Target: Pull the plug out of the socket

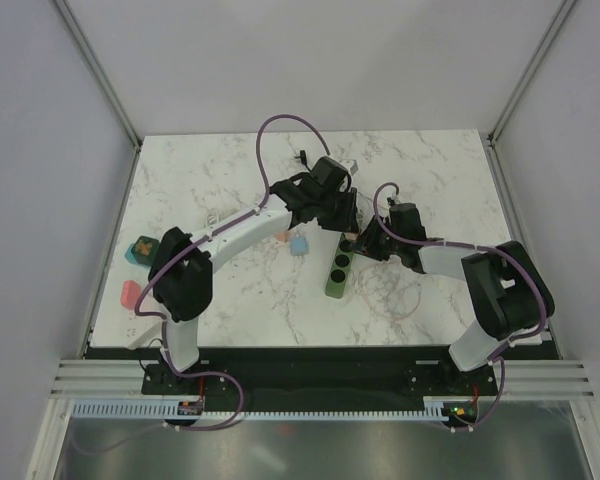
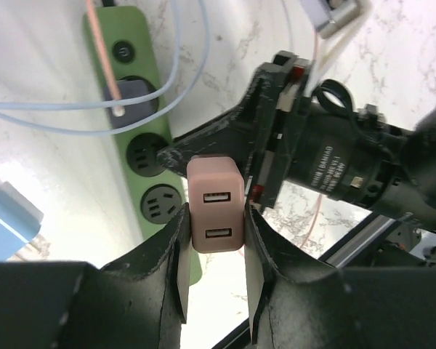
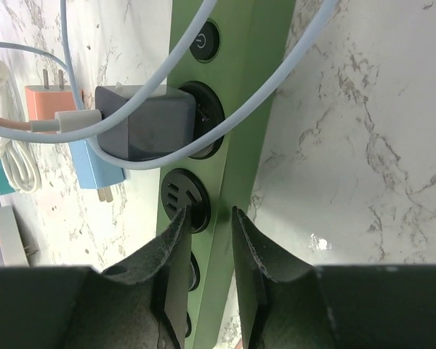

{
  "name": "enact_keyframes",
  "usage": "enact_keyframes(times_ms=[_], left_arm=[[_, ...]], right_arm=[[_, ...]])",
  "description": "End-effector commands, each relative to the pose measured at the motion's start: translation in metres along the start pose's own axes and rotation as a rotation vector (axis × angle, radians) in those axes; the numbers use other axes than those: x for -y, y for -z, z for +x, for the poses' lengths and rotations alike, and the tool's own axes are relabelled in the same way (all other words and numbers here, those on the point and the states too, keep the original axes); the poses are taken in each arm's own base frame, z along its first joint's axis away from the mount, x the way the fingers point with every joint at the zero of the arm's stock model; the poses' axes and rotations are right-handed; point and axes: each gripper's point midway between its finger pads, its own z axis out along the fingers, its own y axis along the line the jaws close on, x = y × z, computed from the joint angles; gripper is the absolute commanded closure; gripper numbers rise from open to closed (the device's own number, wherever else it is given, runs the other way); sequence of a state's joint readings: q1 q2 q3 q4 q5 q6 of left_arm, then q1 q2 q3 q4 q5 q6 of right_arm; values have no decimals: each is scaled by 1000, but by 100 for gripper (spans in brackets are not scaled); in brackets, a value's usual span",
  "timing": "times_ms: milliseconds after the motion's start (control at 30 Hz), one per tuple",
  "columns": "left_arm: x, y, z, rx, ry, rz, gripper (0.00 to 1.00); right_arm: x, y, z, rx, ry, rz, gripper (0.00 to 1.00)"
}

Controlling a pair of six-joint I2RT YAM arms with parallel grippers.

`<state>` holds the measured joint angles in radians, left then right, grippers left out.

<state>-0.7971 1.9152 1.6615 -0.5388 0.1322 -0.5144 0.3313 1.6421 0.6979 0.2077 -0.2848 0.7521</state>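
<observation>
Well, nearest me my left gripper (image 2: 215, 240) clamped the pink plug (image 2: 215, 196) at lower centre, seemingly clear of the green strip (image 2: 147, 36); my right gripper (image 3: 207, 225), jaws narrow, braced that strip. Farther up, a grey plug (image 3: 142, 120) sat socketed. Lowering and release seemed left.

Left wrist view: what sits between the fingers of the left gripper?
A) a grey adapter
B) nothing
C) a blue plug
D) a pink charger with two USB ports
D: the pink charger is clamped between the fingers of the left gripper, while the grey adapter is plugged into the green power strip.
</observation>
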Motion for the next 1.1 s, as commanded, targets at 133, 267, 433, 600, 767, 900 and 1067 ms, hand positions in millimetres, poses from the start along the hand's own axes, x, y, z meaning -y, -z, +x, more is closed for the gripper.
enact_keyframes(times_ms=[133, 267, 433, 600, 767, 900, 1067], left_arm=[[-73, 47, -34, 116, 28, -181, 98], [-114, 59, -46, 142, 32, -289, 98], [-144, 53, -49, 134, 46, -370, 98], [-171, 48, -59, 128, 80, -414, 98], [-186, 36, -55, 86, 100, -426, 84], [-197, 30, -50, 60, 96, -449, 78], [-206, 29, -49, 52, 117, -467, 61]], right_arm=[[65, 21, 43, -108, 31, 256, 65], [58, 29, 41, -98, 44, 236, 64], [31, 43, 29, -59, 93, 138, 60], [1, 64, 16, -15, 134, 48, 54], [-19, 87, 4, 33, 163, 4, 51], [-22, 99, 4, 55, 172, 1, 50], [-19, 106, 3, 77, 190, 14, 49]])
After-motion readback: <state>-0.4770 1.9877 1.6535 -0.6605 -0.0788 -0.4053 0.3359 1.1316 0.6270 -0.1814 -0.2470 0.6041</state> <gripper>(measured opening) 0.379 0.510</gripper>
